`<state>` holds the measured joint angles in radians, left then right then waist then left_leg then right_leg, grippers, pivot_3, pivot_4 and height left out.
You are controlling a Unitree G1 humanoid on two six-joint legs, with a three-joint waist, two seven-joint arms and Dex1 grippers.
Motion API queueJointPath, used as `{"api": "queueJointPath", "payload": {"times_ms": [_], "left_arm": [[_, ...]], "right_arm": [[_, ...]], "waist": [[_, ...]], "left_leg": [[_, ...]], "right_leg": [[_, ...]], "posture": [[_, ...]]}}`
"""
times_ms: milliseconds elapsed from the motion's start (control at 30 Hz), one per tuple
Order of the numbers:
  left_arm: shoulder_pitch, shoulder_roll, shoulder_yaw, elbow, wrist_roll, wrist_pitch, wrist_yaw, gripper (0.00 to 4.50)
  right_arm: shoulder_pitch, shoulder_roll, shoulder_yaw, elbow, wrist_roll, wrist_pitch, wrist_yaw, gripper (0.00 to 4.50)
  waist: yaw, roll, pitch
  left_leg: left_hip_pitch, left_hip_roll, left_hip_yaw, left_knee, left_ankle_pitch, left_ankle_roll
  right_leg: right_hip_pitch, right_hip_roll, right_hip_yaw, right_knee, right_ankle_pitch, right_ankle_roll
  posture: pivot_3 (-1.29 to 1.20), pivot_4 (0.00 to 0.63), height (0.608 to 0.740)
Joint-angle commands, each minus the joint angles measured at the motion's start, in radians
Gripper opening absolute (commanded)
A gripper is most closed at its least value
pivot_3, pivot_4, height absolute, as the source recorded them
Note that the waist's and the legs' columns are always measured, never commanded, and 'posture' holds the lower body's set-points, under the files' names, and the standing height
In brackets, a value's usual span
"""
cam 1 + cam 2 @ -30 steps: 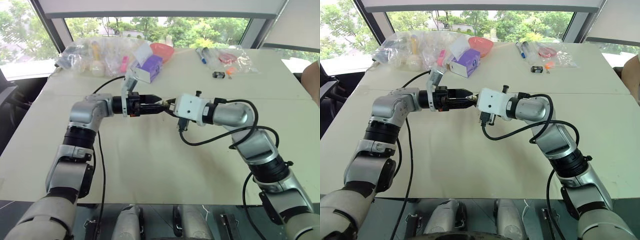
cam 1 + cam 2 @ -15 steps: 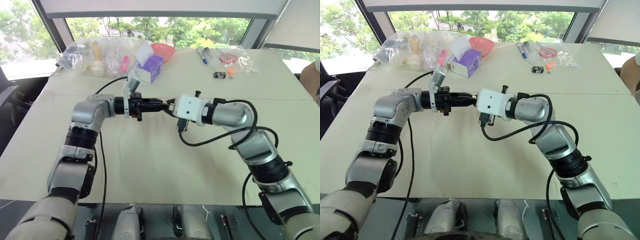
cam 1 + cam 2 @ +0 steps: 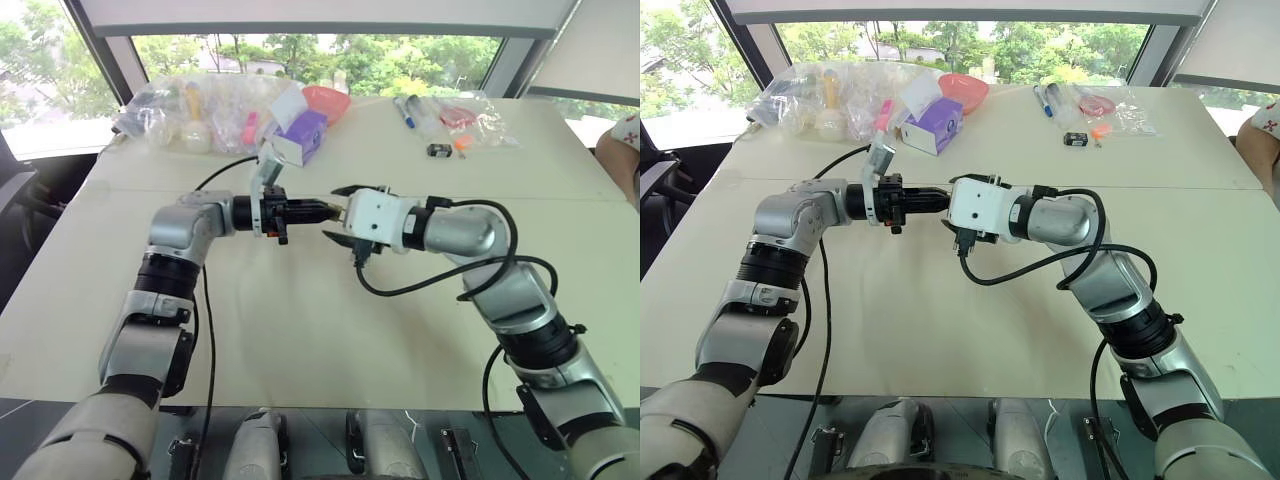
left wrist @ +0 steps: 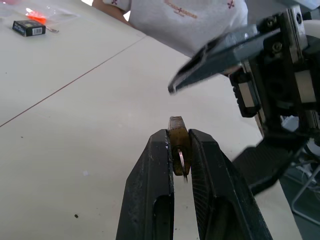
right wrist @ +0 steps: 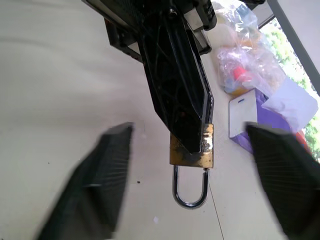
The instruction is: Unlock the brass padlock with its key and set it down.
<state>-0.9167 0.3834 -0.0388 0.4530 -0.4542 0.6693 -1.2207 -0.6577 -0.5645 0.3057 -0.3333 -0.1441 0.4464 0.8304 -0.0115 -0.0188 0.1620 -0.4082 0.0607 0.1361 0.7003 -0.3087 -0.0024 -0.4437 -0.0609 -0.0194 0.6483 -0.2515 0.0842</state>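
The brass padlock (image 5: 191, 150) is a tiny yellow-brass body with a silvery shackle (image 5: 190, 192) whose two legs both meet the body. My left gripper (image 4: 178, 137) is shut on it and holds it above the middle of the table, pointing toward the right arm. My right gripper (image 3: 339, 213) is open, and its two fingers (image 5: 100, 185) stand wide on either side of the padlock without touching it. The same padlock (image 4: 178, 145) shows edge-on between the left fingers (image 4: 157, 170). The key shows as a thin silvery strip at the padlock's near end.
At the far side of the table (image 3: 300, 330) lie clear plastic bags (image 3: 190, 105), a purple box (image 3: 300, 135), a red bowl (image 3: 325, 100), a marker (image 3: 403, 110) and a small black block (image 3: 437, 150). A person's arm (image 3: 620, 150) is at the right edge.
My left gripper closed on the padlock. My right gripper, which was shut at it, then spread its fingers off it. My left arm has shifted a little toward the right arm.
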Motion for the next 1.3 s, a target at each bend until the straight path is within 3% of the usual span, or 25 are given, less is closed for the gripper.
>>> {"api": "queueJointPath", "payload": {"times_ms": [33, 133, 233, 600, 867, 1300], "left_arm": [[0.005, 0.029, 0.063, -0.038, -0.035, -0.014, 0.007, 0.0], [0.013, 0.042, 0.086, -0.058, -0.061, 0.012, 0.005, 0.0], [0.025, 0.051, 0.089, -0.103, -0.087, 0.049, -0.005, 0.0], [0.054, 0.059, 0.077, -0.214, -0.15, 0.118, -0.009, 0.0], [0.065, 0.066, 0.081, -0.238, -0.164, 0.127, -0.01, 0.0], [0.066, 0.072, 0.053, -0.254, -0.165, 0.111, -0.032, 0.0]], "right_arm": [[0.056, 0.025, -0.123, -0.122, 0.096, 0.173, -0.018, 4.46], [0.071, 0.119, -0.25, -0.212, 0.219, 0.367, -0.072, 4.46], [0.054, 0.16, -0.292, -0.238, 0.247, 0.442, -0.134, 4.46], [0.021, 0.186, -0.288, -0.113, 0.274, 0.4, -0.259, 4.46], [0.041, 0.144, -0.256, -0.088, 0.29, 0.373, -0.255, 4.46], [0.04, 0.182, -0.277, -0.09, 0.436, 0.582, -0.265, 4.46]], "waist": [[0.001, 0.0, 0.0], [-0.001, 0.0, 0.0], [-0.001, 0.0, 0.0], [-0.001, 0.0, 0.0], [-0.001, 0.0, 0.0], [-0.001, 0.0, 0.0]], "left_leg": [[0.0, 0.0, 0.0, 0.0, 0.0, 0.0], [0.0, 0.0, -0.002, 0.0, 0.0, 0.0], [0.0, 0.001, -0.002, 0.0, 0.0, 0.0], [0.0, 0.0, -0.001, 0.0, 0.0, 0.0], [0.0, 0.0, -0.002, 0.0, 0.0, 0.0], [0.0, 0.0, -0.002, 0.0, 0.0, 0.0]], "right_leg": [[0.0, 0.0, 0.0, 0.0, 0.0, 0.0], [0.0, 0.0, 0.0, 0.0, 0.0, 0.0], [0.0, 0.0, 0.0, 0.001, 0.0, 0.0], [0.0, 0.0, 0.0, 0.0, 0.0, 0.0], [0.0, 0.0, 0.0, 0.0, 0.0, 0.0], [0.0, 0.0, 0.0, 0.0, 0.0, 0.0]], "posture": [[0.0, 0.15, 0.734], [0.0, 0.15, 0.734], [0.0, 0.15, 0.734], [0.0, 0.15, 0.734], [0.0, 0.15, 0.734], [0.0, 0.15, 0.734]]}}
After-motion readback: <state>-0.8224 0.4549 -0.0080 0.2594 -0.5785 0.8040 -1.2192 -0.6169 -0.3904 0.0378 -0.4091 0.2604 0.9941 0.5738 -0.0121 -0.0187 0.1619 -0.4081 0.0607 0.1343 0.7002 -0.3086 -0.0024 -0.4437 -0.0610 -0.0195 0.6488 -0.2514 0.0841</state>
